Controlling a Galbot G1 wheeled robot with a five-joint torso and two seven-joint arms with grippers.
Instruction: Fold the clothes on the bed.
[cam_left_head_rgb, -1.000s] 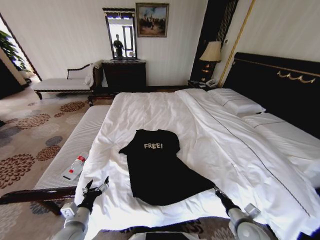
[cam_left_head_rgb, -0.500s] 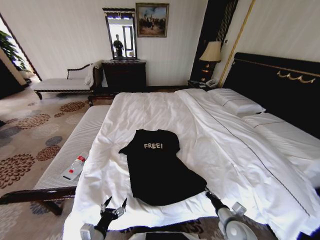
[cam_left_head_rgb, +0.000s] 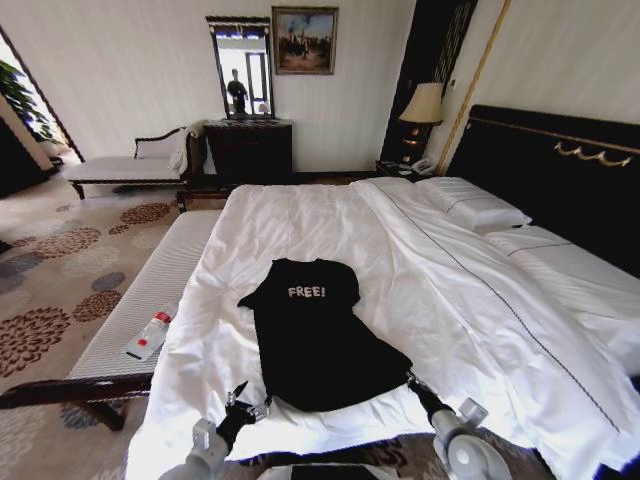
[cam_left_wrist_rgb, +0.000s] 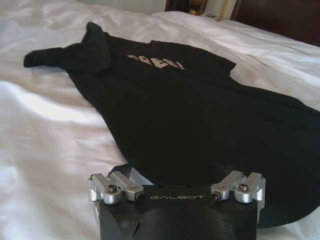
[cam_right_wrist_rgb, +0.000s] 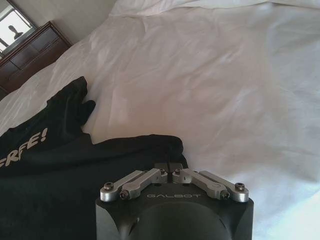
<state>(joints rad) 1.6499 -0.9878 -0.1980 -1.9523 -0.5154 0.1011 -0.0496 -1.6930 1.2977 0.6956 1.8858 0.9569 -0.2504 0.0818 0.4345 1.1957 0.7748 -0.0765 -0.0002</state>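
Black T-shirt (cam_left_head_rgb: 315, 335): flat on the white bed (cam_left_head_rgb: 450, 300), near edge. Right gripper (cam_left_head_rgb: 412, 381): fingers pinched together on the shirt's near right hem corner. Left gripper (cam_left_head_rgb: 247, 402): fingers spread wide at the near left hem, tips visible.

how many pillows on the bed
2, maybe more hidden. One pillow lies by the headboard, far end of the bed; a second pillow lies nearer, running off the picture's right edge.

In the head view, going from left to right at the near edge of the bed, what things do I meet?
Plastic bottle on the bench → left gripper → black T-shirt → right gripper → white duvet.
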